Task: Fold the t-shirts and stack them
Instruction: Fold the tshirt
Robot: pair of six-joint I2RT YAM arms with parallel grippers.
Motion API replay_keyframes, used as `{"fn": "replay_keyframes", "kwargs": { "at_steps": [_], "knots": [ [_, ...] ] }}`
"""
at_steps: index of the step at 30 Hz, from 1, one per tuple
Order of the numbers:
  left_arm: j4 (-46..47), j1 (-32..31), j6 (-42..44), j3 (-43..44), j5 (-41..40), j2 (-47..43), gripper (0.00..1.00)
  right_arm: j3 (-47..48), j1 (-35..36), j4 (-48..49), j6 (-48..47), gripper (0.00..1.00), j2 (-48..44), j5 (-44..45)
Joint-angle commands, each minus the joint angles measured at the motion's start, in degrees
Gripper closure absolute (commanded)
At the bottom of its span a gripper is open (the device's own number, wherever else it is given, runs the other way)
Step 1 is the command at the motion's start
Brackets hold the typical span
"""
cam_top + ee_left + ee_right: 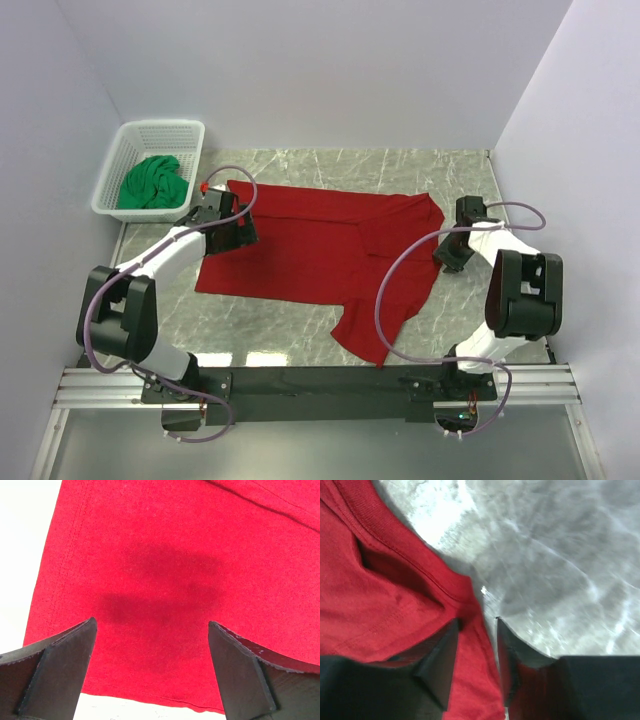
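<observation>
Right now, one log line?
red shirt spread out; left end effector open above it; right end effector closing on its right edge; green shirt in basket

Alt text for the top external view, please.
A red t-shirt lies spread across the marble table, the left hand over its left edge and the right hand at its right edge. A green t-shirt sits bunched in a white basket at far left.

Far left: basket (112, 170), bunched t-shirt (152, 183) inside; flat t-shirt (310, 250) centre.
</observation>
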Motion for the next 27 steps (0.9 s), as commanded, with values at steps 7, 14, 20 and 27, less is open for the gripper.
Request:
{"fn": "replay_keyframes", "kwargs": {
  "at_steps": [7,14,20,27],
  "knots": [
    [0.6,1.8,-1.2,2.6,1.9,1.1,0.02,2.9,-0.8,2.8,0.3,0.74,4.8,-0.8],
    [1.5,3.4,-1.4,2.1,3.5,1.8,0.02,8.6,-4.2,2.4,-1.3,1.0,9.1,0.7],
    [2.3,5.0,-1.6,1.8,4.4,1.8,0.02,19.1,-9.8,-2.2,-2.3,1.0,14.8,5.7],
    [2.5,5.4,-1.9,1.2,5.4,1.9,0.02,21.5,-10.2,-1.7,-3.5,0.69,11.6,2.0]
  ]
}}
